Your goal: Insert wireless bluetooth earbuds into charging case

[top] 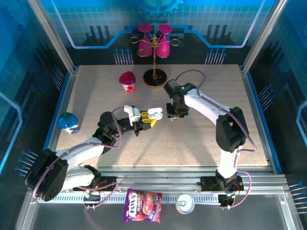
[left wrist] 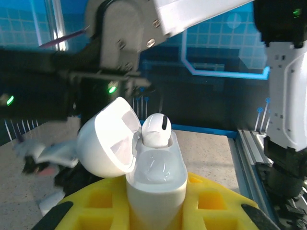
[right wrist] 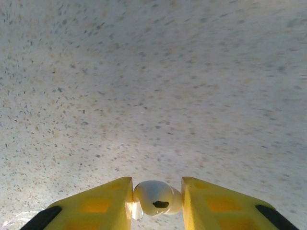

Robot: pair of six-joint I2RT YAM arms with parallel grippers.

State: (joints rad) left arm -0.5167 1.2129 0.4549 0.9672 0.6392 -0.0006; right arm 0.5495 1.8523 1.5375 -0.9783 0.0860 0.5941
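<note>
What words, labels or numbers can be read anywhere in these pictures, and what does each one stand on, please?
"CROXS", as best it reads, somewhat blurred: large white letters on the purple snack bag.
Its smaller print is too small to read.
No text is readable on the charging case or the earbud standing in it.

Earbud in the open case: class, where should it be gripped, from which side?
Pinch the earbud by its rounded head, probably from above: that alone stands proud of the case, the stem hidden inside, and the open lid blocks one side.
</note>
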